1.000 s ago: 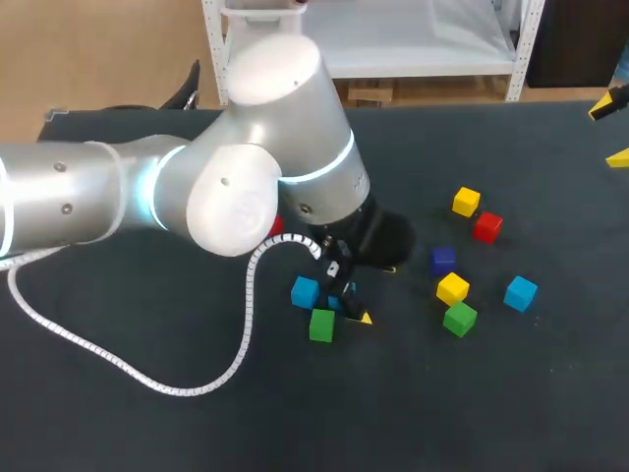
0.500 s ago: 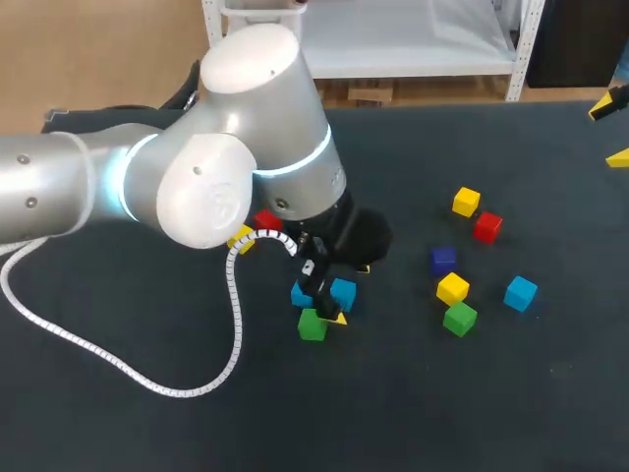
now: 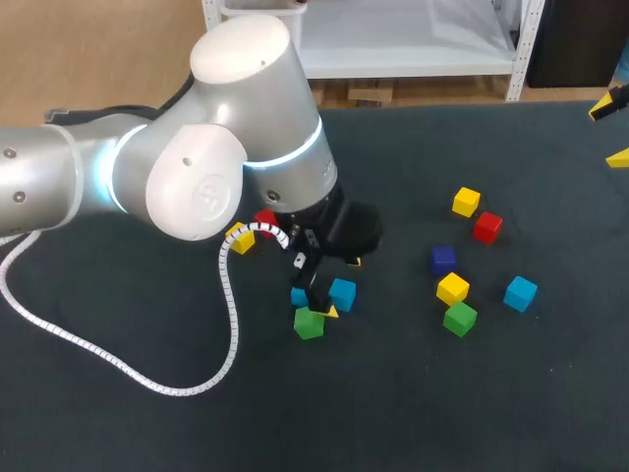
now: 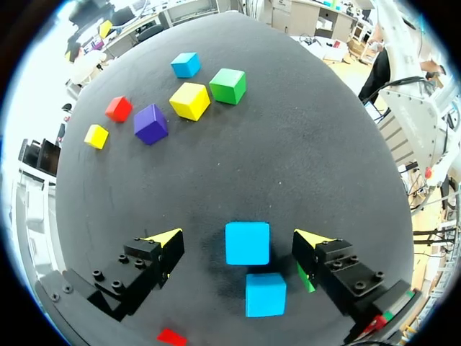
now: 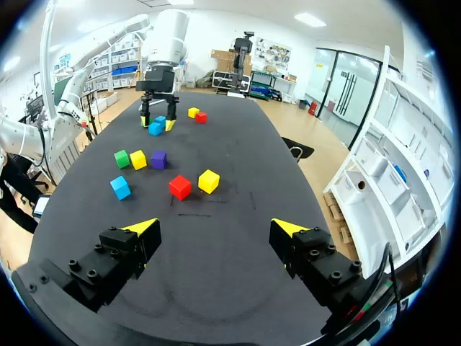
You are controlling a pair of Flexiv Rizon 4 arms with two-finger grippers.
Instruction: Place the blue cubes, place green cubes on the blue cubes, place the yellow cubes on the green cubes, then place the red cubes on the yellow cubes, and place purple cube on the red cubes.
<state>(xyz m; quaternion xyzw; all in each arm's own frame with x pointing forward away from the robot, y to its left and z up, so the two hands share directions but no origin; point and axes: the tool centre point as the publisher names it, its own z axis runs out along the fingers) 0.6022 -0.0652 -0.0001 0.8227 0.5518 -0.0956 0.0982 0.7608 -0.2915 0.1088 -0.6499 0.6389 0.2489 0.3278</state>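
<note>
Taking twelve o'clock as straight away from the robot across the dark tabletop (image 3: 511, 413), the left hand (image 4: 238, 240) hangs low with its fingers spread wide. They stand either side of a small light-blue cube (image 4: 248, 244), touch neither face and hold nothing. A second light-blue cube (image 4: 265, 294) lies just beside the first at its nine o'clock. A small green cube (image 3: 309, 324) sits between seven and eight o'clock, just beside one yellow fingertip (image 4: 310, 238).

The blocks look rigid, light and flat-faced, so I judge that a square pinch on two opposite side faces, at mid-height, should carry one without tilting. The smooth sides may slip if the pads land near an edge, and a closing finger could nudge the green neighbour.

Well apart at three o'clock lie a yellow cube (image 3: 452, 288), another green cube (image 3: 459, 318), a third blue cube (image 3: 520, 292), a dark purple cube (image 3: 443, 260), a red cube (image 3: 486, 227) and a farther yellow cube (image 3: 466, 202). Farthest, near two o'clock, the right hand (image 5: 215, 228) is wide open and empty.
</note>
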